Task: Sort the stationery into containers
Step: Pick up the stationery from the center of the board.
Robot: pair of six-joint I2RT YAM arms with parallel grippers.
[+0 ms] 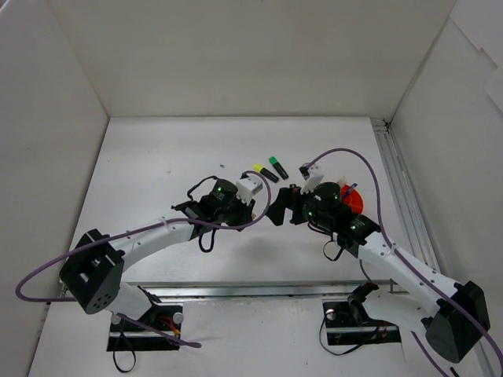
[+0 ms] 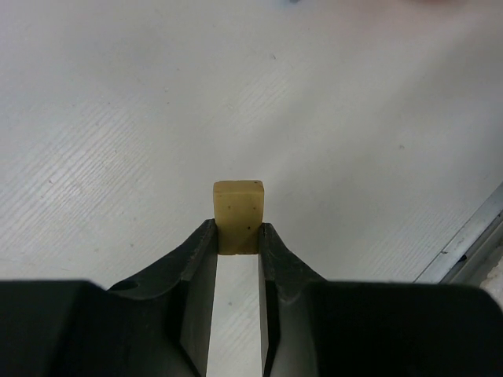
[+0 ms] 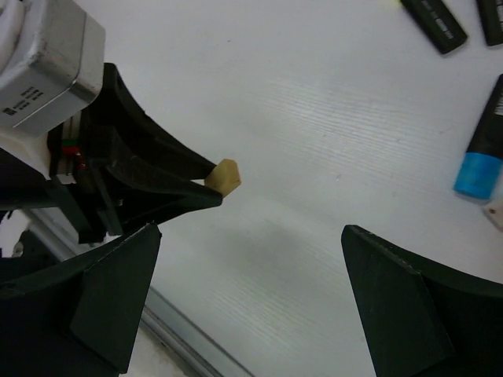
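My left gripper (image 2: 238, 236) is shut on a small pale yellowish block (image 2: 238, 214), an eraser-like piece, and holds it above the white table. It also shows in the right wrist view, where the block (image 3: 225, 176) sticks out of the left gripper's fingers (image 3: 169, 184). My right gripper (image 3: 250, 232) is open and empty, facing the left gripper (image 1: 251, 206) closely. The orange-red pot (image 1: 354, 201) sits behind the right gripper (image 1: 279, 208), mostly hidden by the arm. Yellow-capped (image 1: 259, 170) and green-capped (image 1: 276, 164) highlighters lie further back. A blue-capped highlighter (image 3: 479, 149) lies right.
Two black highlighter bodies (image 3: 435, 22) lie at the top of the right wrist view. A small white item (image 3: 497, 214) is cut off at its right edge. A metal rail (image 3: 157, 322) runs along the near table edge and another (image 1: 397, 184) along the right wall.
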